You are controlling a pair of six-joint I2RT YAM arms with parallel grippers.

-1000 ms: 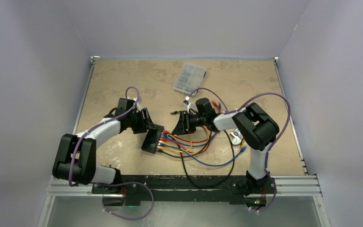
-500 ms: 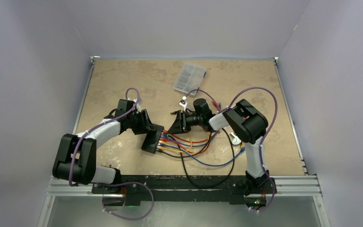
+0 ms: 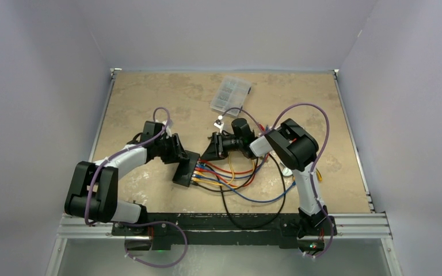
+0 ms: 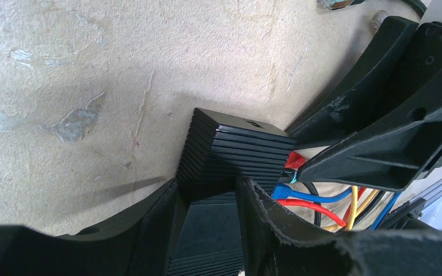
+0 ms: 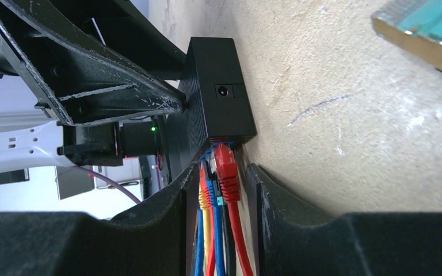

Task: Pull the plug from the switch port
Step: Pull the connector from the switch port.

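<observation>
The table has a mottled beige top, with the bases of both arms bolted along its near edge. The left arm bends in from the near left corner, and the right arm folds over from the near right corner. Their wrists point at each other just left of the table's middle.

A clear plastic case lies flat near the far edge, about midway along it and well apart from everything else.

A bundle of cables in red, blue, yellow, orange and black loops over the table between the middle and the near edge, under the right arm.

The switch sits left of the table's middle, nearer the near edge than the far one. It is a black ribbed box with its row of sockets facing right, and the cables run into that side.

The left gripper has its fingertips at the switch's far end, one of them over its top. The box fills the gap between them, but I cannot tell whether they press on it.

The right gripper reaches the socket side with its fingers apart. They stand either side of the row of plugs, with a thin gap showing on both sides.

The red plug sits in the end socket, closest to the table's far edge and just beside one right finger.
</observation>
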